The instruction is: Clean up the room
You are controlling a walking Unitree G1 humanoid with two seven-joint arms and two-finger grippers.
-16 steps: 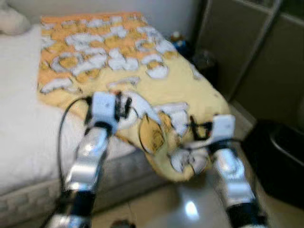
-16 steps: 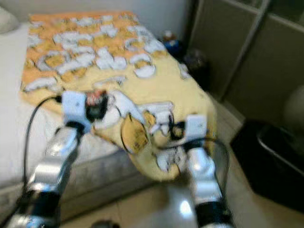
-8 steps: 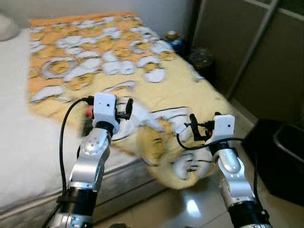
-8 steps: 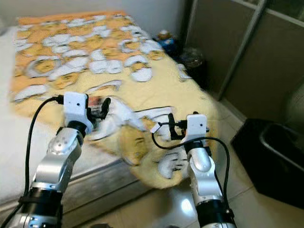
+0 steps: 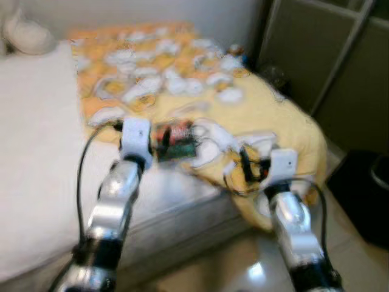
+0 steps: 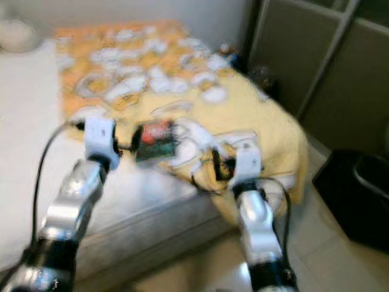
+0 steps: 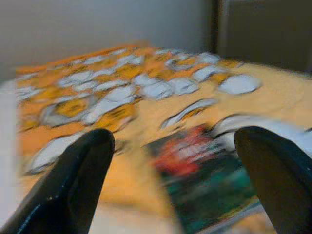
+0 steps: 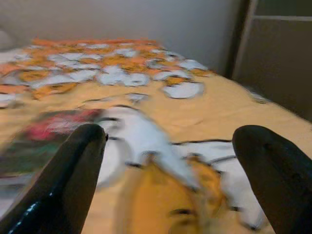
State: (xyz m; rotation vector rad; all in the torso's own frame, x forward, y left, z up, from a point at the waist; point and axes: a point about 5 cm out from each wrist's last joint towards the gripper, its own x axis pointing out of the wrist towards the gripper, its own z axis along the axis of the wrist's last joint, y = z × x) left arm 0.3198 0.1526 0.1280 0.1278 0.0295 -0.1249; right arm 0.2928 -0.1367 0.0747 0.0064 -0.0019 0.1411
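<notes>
**Both grippers open over the patterned blanket at the bed's edge**

A yellow-and-orange blanket (image 5: 182,79) printed with white cartoon shapes covers the right part of a bed (image 5: 36,140), its near corner hanging over the mattress edge toward the tiled floor (image 5: 358,255). A red-and-green flat packet (image 5: 175,139), too blurred to identify, lies on the blanket near that edge. The left gripper (image 7: 170,170) hovers just before the packet, jaws spread wide with nothing between them. The right gripper (image 8: 165,161) is over the rumpled corner of the blanket, jaws likewise apart and empty. A dark bin (image 5: 364,194) stands on the floor to the right, beside wardrobe doors (image 5: 328,55).
</notes>
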